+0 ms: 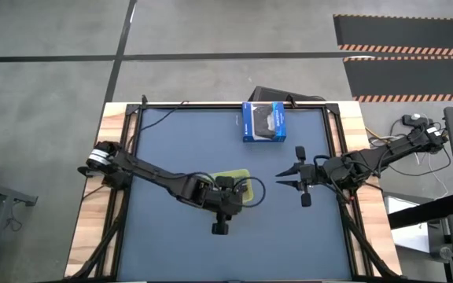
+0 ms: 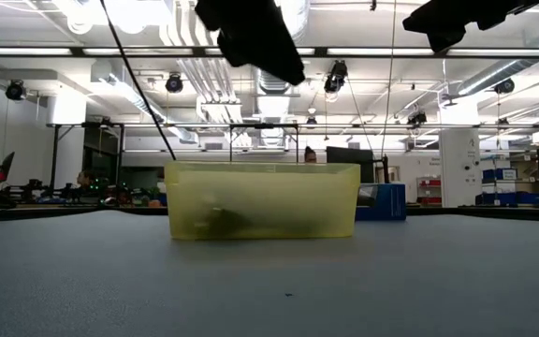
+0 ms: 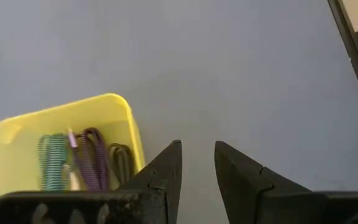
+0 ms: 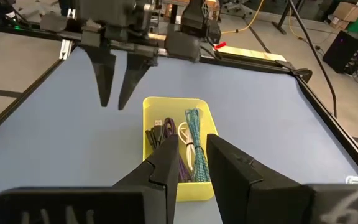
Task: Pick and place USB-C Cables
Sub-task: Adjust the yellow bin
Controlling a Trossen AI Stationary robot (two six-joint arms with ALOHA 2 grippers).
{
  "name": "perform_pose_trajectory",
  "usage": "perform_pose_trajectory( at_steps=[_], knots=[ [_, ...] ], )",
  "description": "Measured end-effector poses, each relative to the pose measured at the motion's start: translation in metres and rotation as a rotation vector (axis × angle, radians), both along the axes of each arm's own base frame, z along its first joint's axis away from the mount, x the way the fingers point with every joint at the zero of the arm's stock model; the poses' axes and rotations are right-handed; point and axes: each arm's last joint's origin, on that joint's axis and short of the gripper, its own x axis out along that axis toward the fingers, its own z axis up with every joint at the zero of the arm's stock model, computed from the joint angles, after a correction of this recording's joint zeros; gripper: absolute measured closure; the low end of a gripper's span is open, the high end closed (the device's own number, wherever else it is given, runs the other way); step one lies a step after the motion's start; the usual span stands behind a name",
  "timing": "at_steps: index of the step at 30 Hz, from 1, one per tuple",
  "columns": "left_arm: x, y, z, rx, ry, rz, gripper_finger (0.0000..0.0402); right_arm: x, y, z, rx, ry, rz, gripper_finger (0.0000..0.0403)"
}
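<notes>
- Table (image 1: 171, 259): blue-grey mat across the top, wooden edges showing on the left and right sides, black frame bars along the rim.
- Left arm (image 1: 152, 178): dark, jointed, reaching from the table's left edge toward the middle and ending above the yellow bin.
- Right arm (image 1: 384, 157): dark, jointed, coming in from the table's right edge and ending right of centre, over bare mat.
- Retail box (image 1: 263, 122): blue and black, lying flat near the far edge of the mat, well apart from both arms.
- Yellow bin (image 4: 174, 144): translucent, rectangular, open-topped, resting on the mat near the middle; in the high view largely covered by the left arm's wrist.
- Left tool (image 3: 197, 171): held above the mat just beside one corner of the bin; fingers parted by a narrow gap, nothing between them.
- Right tool (image 4: 192, 163): raised clear of the table, pointing toward the bin; fingers a little apart, nothing between them.
- USB-C Cables, all lying inside the bin, side by side:
  - Teal cable (image 4: 194, 140): braided, bundled lengthwise.
  - Purple cable (image 3: 92, 158): bundled, next to the teal one.
  - Black cable (image 4: 155, 134): bundled, beside the purple one toward a bin wall, plug end visible.
  - White cable (image 4: 188, 149): partly hidden between the purple and teal bundles.
</notes>
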Motion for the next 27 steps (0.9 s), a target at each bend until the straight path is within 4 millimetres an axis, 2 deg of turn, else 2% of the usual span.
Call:
perform_pose_trajectory(
  at_steps=[8, 17, 23, 27],
  knots=[
    [-0.004, -0.003, -0.035, -0.041, -0.019, 0.041, 0.0328, 0.0, 0.0, 0.0, 0.0, -0.001, 0.0, 0.033],
    [-0.008, -0.001, -0.056, -0.052, -0.014, 0.088, 0.0396, 0.0, 0.0, 0.0, 0.0, -0.001, 0.0, 0.033],
    [-0.016, 0.002, -0.076, -0.07, 0.002, 0.138, 0.04, 0.0, 0.0, 0.0, 0.0, -0.001, -0.001, 0.033],
    [-0.019, 0.006, -0.082, -0.029, -0.003, 0.203, 0.0401, 0.0, 0.0, 0.0, 0.0, -0.001, 0.0, 0.033]
  ],
)
